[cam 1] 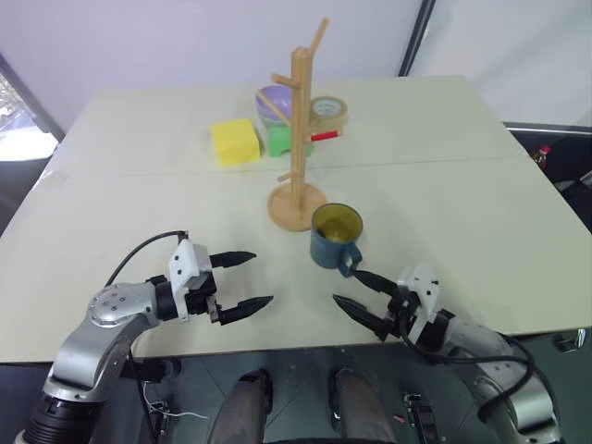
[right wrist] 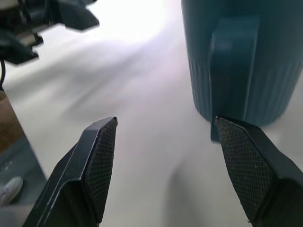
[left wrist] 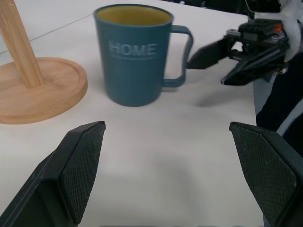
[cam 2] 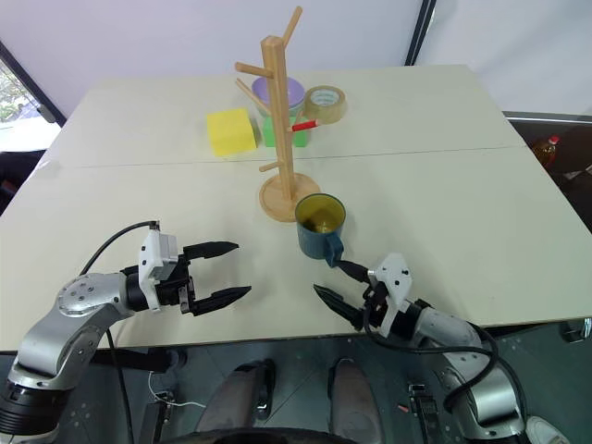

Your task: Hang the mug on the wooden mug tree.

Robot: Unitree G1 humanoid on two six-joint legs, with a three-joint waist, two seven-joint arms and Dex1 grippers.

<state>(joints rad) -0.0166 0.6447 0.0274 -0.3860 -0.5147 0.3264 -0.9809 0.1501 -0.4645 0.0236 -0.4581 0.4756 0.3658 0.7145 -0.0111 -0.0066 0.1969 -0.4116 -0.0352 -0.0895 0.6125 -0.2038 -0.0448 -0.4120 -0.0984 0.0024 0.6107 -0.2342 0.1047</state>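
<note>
The dark teal mug (cam 1: 335,236) stands upright on the table with its yellow inside showing and its handle turned toward the near edge. It sits just in front of the round base of the wooden mug tree (cam 1: 298,139). My right gripper (cam 1: 349,287) is open and level just short of the mug. One fingertip (left wrist: 191,62) lies close beside the handle, with nothing between the fingers. My left gripper (cam 1: 257,277) is open and empty. It hovers over the table to the left of the mug, pointing toward it.
Behind the tree stand a yellow block (cam 1: 233,141), a purple bowl (cam 1: 275,102), a green block (cam 1: 282,139) in front of it and a tape roll (cam 1: 328,111). The table's near edge (cam 1: 305,347) runs just under both grippers.
</note>
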